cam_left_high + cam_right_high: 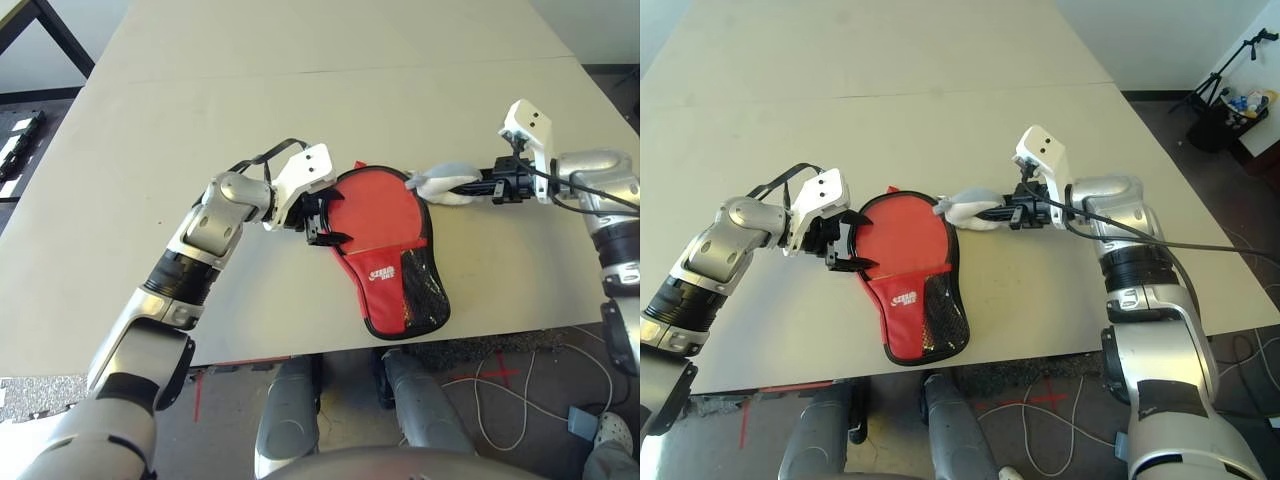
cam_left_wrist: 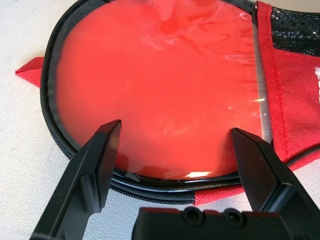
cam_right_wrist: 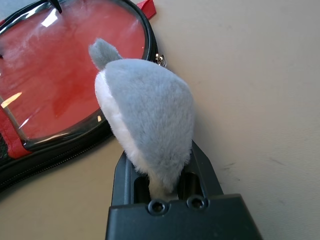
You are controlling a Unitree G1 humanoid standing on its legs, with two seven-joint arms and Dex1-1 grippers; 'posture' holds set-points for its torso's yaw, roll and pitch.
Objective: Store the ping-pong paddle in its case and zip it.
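One case (image 1: 390,250) lies flat, narrow handle end toward the robot

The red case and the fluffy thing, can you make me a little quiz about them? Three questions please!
1. True or false: the right gripper is shut on the fluffy toy.
2. Where do the left gripper's fingers stand? A) spread open at the rim of the case's round end B) closed on the zipper pull C) up in the air over the table's far edge
3. Fill in: the case lies on the ___, its narrow end with the black mesh pocket toward the robot.

Key: 1 true; 2 A; 3 table.
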